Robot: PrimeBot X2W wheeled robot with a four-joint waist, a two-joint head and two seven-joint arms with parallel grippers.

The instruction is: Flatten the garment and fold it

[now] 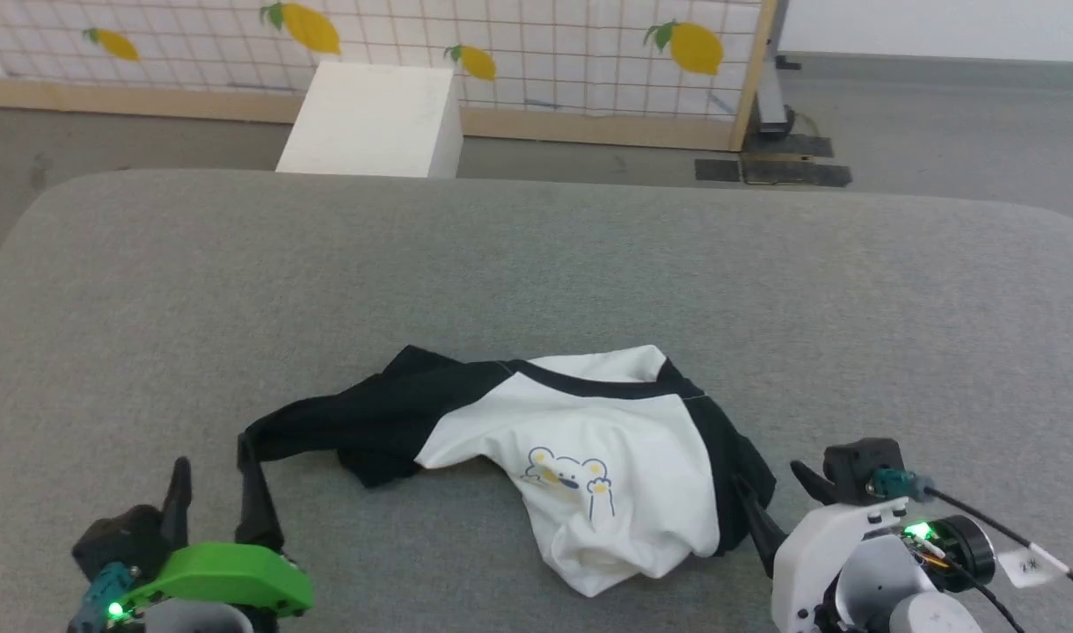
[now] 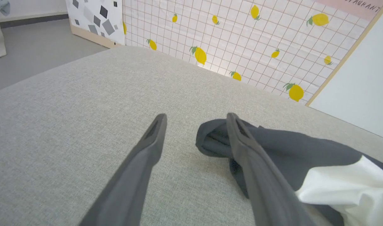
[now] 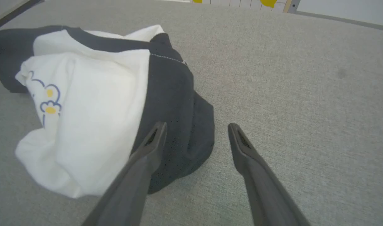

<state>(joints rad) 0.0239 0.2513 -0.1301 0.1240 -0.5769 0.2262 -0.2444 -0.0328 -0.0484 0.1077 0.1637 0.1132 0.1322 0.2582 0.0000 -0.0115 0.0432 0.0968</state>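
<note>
**Both claws wide open, shirt lying crumpled between them**

Here we are with the garment [image 1: 589, 422] [image 2: 288, 147] [image 3: 94, 94] lying in a rumpled heap on the grey bench [image 1: 536, 264] [image 2: 69, 110] [image 3: 288, 94]. Nothing is folded. Its white body is bunched up with the bear print [image 1: 572, 479] [image 3: 45, 97] facing up, and the black neckband [image 1: 589, 387] curves along the far edge.

One black sleeve [image 1: 343, 422] trails off the garment's left side. Right at its tip sits the left claw [image 1: 213, 453] [image 2: 196, 116], its fingers spread and grasping nothing. In the left wrist view the sleeve's cuff [image 2: 210, 138] lies partly in the gap, and one finger crosses in front of the black cloth. Whether that finger touches it, I cannot tell.

Over on the garment's right side the other black sleeve is piled in a lump against the white body. The right claw [image 1: 768, 476] [image 3: 196, 125] is just beside it, released as well, with its fingers well parted. In the right wrist view one finger overlaps the dark lump and the other stands over bare bench.

Beyond the garment, past the bench's far edge, stands a white box [image 1: 369, 119]. Behind that is a grid-patterned screen [image 1: 589, 53] [image 2: 241, 40] dotted with lemons.
</note>
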